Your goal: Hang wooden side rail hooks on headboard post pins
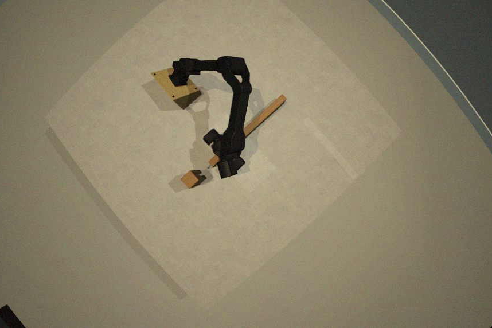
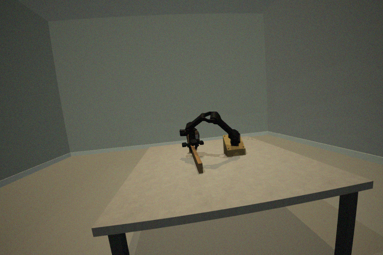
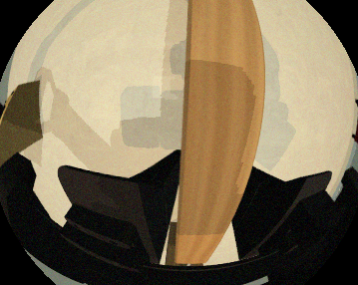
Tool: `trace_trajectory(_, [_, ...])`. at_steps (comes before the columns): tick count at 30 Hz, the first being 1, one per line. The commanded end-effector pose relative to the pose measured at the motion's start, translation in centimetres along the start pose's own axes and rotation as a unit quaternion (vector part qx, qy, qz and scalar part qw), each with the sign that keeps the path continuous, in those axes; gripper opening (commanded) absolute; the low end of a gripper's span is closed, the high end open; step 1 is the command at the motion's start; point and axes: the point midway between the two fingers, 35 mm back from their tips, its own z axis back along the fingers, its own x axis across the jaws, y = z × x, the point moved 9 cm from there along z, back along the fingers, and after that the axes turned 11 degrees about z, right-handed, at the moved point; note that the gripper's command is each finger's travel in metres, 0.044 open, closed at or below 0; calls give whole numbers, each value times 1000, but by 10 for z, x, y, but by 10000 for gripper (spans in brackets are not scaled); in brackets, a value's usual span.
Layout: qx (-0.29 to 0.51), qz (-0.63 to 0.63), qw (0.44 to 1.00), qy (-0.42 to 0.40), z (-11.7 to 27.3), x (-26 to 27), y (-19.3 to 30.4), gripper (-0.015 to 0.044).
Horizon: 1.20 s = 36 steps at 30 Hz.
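The wooden side rail [image 1: 266,114] [image 2: 197,158] [image 3: 220,120] runs diagonally under the arm in the top view. Its far end appears to touch the table. My gripper [image 1: 224,151] [image 2: 193,147] [image 3: 199,155] is shut on the rail near its hook end, with one finger on each side. A small grey hook tip [image 1: 209,167] shows past the rail's end, short of the headboard post [image 1: 190,179]. The post stands upright, its dark slotted side facing the rail, with a narrow gap between. The second hook and the slot's pins cannot be made out.
The arm's yellow wooden base block [image 1: 184,92] [image 2: 235,151] [image 3: 24,107] stands to one side of the rail. The arm arches above the rail's middle in the top view. The table [image 1: 254,239] [image 2: 228,186] has its front edge well beyond the rail's far end.
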Motion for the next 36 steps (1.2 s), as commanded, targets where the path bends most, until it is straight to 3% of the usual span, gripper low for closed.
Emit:
trace_trajectory(1, [3,1,1000,3,2,2,3,0])
trace_trajectory(36, [3,1,1000,3,4,1,6,0])
